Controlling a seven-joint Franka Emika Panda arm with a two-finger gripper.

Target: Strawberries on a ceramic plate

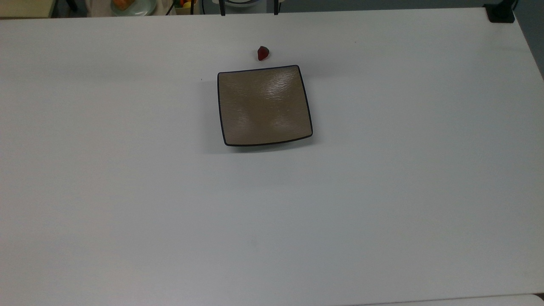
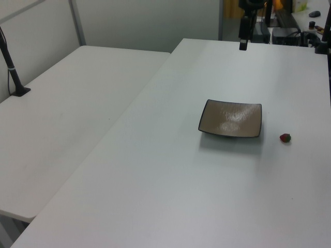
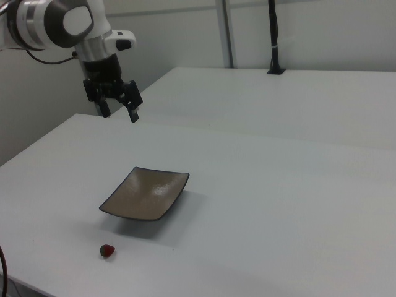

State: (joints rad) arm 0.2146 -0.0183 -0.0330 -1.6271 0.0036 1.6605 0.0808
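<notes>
Strawberry (image 3: 107, 250) nearest right view's lens, lying on white table (image 3: 278, 204) close to its near edge, just off plate's corner, not touching. Same strawberry (image 1: 263, 53) in top view between plate's far rim and table's far edge. Square tan ceramic plate (image 1: 264, 106), dark rim, empty, near table centre. Gripper (image 3: 119, 106) hanging high above table's far-left corner in right view, well apart from plate and strawberry; fingers (image 3: 132, 113) spread apart, nothing held. Second white table (image 2: 67, 113) butted along left view's left.

White table (image 1: 127, 191) w/ square plate (image 1: 264, 105), strawberry (image 1: 263, 53) just beside.
</notes>
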